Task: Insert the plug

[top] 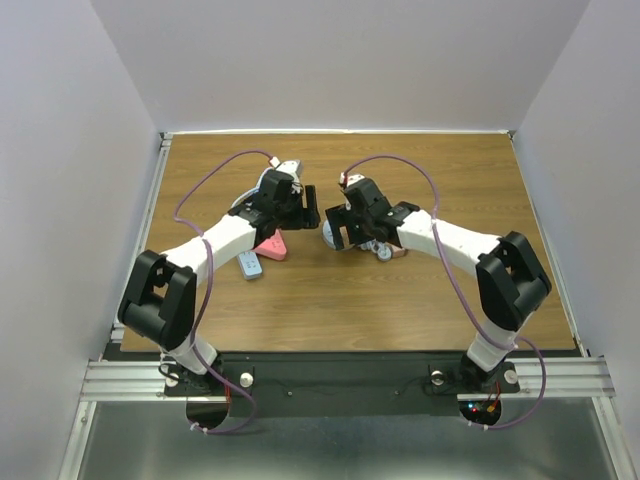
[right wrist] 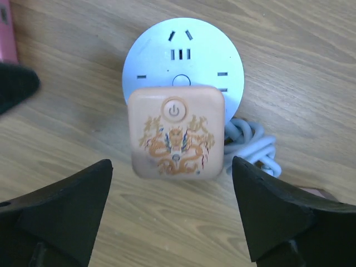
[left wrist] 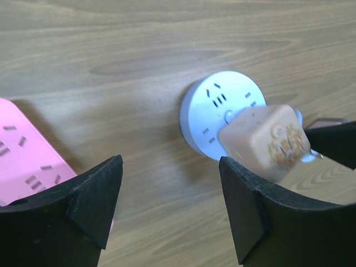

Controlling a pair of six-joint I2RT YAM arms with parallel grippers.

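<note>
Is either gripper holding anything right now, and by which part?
Nothing is held: left gripper and right gripper both stand open, neither gripping the plug on the round socket.

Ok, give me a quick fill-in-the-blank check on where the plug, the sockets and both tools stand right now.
1. The beige plug with the dragon print sits on a socket hub whose outline is ____.
2. The power strip lying off to the side is coloured ____.
3. The left tool and the right tool both have jaws standing ____, gripping nothing.
Missing words: round; pink; open.
</note>
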